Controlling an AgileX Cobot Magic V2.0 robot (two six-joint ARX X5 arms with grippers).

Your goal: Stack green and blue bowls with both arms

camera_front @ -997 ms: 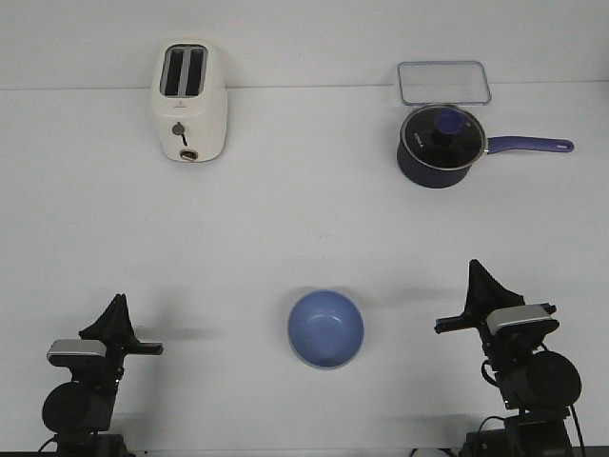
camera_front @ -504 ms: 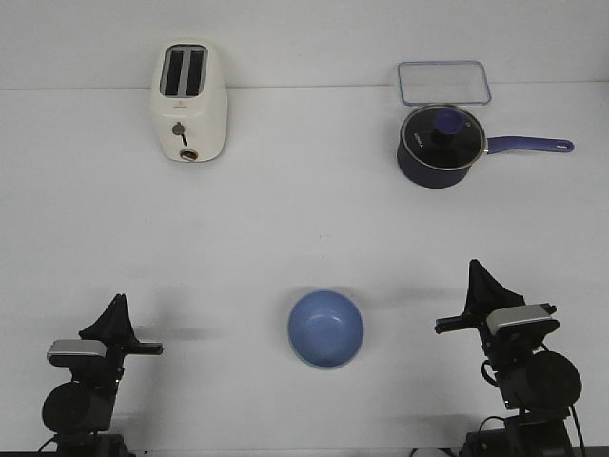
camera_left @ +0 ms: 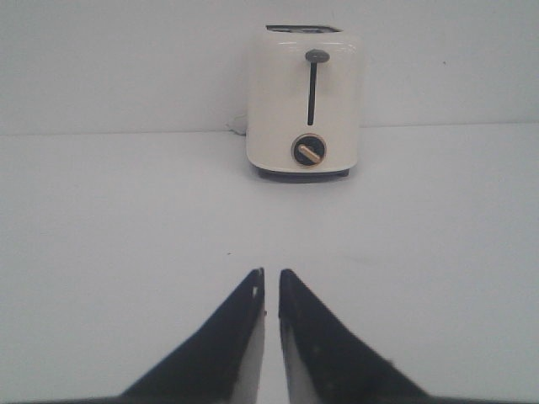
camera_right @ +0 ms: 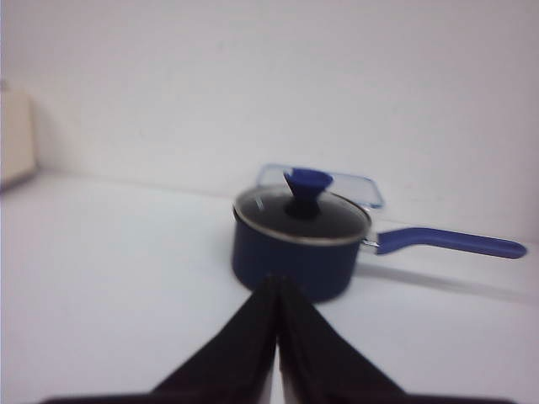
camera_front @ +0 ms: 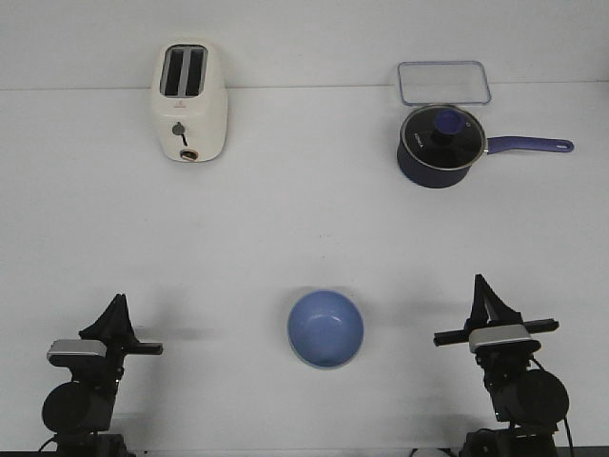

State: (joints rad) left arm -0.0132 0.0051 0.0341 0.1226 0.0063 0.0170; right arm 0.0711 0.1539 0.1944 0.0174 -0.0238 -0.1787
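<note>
The periwinkle blue bowl (camera_front: 325,328) sits upright near the front middle of the white table (camera_front: 304,228), between the two arms. No separate pale green bowl shows in any view. My left gripper (camera_front: 118,301) rests at the front left, well left of the bowl. In the left wrist view (camera_left: 270,273) its fingers stand almost together with a thin slit, holding nothing. My right gripper (camera_front: 481,283) is moving in the air at the front right, well right of the bowl. In the right wrist view (camera_right: 278,279) it is fully shut and empty.
A cream toaster (camera_front: 190,100) stands at the back left, straight ahead of the left gripper (camera_left: 305,114). A dark navy saucepan (camera_front: 440,143) with a glass lid and blue handle stands at the back right (camera_right: 299,244), with a clear rectangular container (camera_front: 443,82) behind it.
The right arm has sunk and drawn back a little, its head turning to face straight forward. The left arm and the blue bowl have not moved.
</note>
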